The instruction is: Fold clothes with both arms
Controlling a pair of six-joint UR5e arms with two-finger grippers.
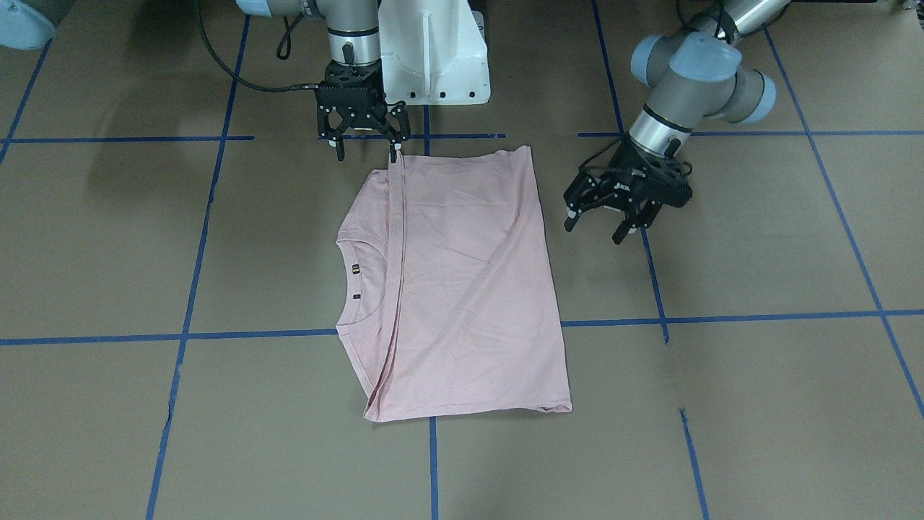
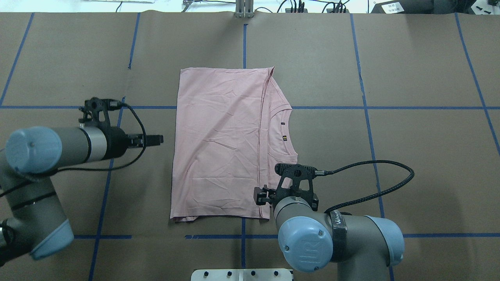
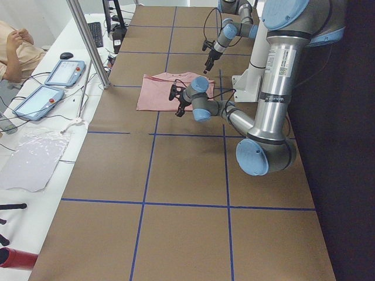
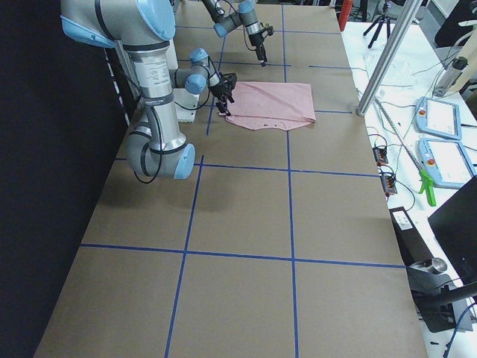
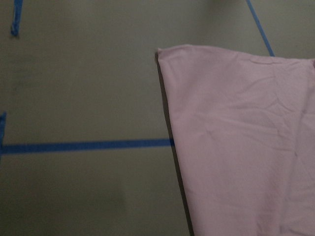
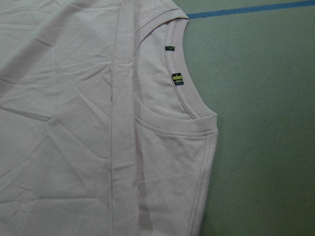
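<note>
The pale pink T-shirt [image 1: 469,289] lies flat on the brown table, folded over so its hem edge runs beside the ribbed neckline [image 1: 361,282]; no print shows. It also shows in the overhead view [image 2: 218,148] and in both wrist views [image 5: 236,137] [image 6: 64,123]. My right gripper [image 1: 366,150] is open at the shirt's corner nearest the robot, one fingertip [image 1: 393,152] at the folded edge; from overhead it sits there too [image 2: 259,195]. My left gripper [image 1: 595,227] is open and empty, just off the shirt's side [image 2: 156,139].
The white pedestal base [image 1: 433,50] stands behind the shirt. Blue tape lines [image 1: 253,336] grid the table. Tablets [image 3: 61,73] and cables lie on the operators' white bench beyond a metal post [image 3: 88,41]; a person sits there.
</note>
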